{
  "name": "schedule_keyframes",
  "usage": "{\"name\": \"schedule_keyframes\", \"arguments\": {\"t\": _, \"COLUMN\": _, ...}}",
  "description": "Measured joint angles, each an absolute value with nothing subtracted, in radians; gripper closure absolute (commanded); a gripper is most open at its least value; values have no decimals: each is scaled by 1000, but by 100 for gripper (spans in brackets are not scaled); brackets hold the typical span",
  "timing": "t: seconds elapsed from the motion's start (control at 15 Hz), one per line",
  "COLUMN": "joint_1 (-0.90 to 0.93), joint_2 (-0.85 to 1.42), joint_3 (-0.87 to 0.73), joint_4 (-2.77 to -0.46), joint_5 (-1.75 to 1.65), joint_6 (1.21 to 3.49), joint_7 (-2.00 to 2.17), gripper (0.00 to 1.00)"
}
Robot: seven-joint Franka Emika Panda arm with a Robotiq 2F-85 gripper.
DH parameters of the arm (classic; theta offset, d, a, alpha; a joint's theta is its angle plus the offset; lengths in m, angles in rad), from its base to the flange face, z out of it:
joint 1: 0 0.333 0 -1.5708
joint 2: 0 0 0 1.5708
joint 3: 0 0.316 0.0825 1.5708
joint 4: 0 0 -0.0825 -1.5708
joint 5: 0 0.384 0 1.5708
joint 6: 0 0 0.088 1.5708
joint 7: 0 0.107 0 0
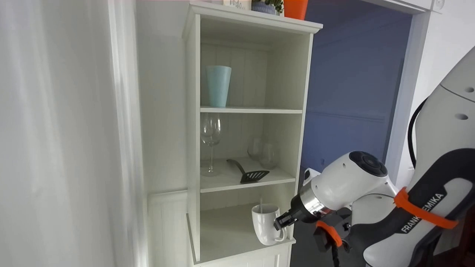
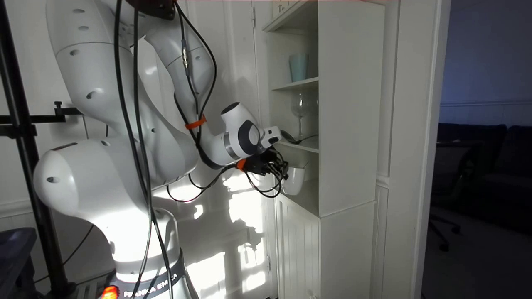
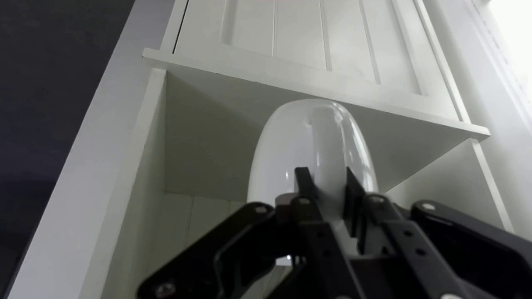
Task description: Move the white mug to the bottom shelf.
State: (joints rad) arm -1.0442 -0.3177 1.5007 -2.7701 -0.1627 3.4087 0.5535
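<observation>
The white mug (image 1: 264, 225) is tilted at the front of the bottom shelf (image 1: 226, 230), its base by the front edge. I cannot tell whether the base touches the board. A thin pale stick pokes up from the mug. The mug also shows in an exterior view (image 2: 293, 181) and in the wrist view (image 3: 282, 145). My gripper (image 1: 281, 222) is shut on the mug's handle from the open side. In the wrist view the black fingers (image 3: 325, 182) sit on either side of the handle. The bottom shelf's floor also shows there (image 3: 208, 124).
The shelf above holds a black slotted spatula (image 1: 254, 176) near its front edge, a stemmed glass (image 1: 210, 137) and clear stemless glasses (image 1: 268, 155). A teal tumbler (image 1: 218, 86) stands on the top shelf. White side walls (image 2: 349, 108) bound the unit. Cables (image 2: 270, 193) hang by the wrist.
</observation>
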Motion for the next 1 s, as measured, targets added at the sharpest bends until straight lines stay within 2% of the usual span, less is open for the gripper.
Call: {"name": "schedule_keyframes", "arguments": {"t": 1.0, "joint_1": -1538, "joint_2": -477, "joint_3": 1941, "joint_4": -2737, "joint_5": -160, "joint_6": 3698, "joint_7": 553, "gripper": 95}}
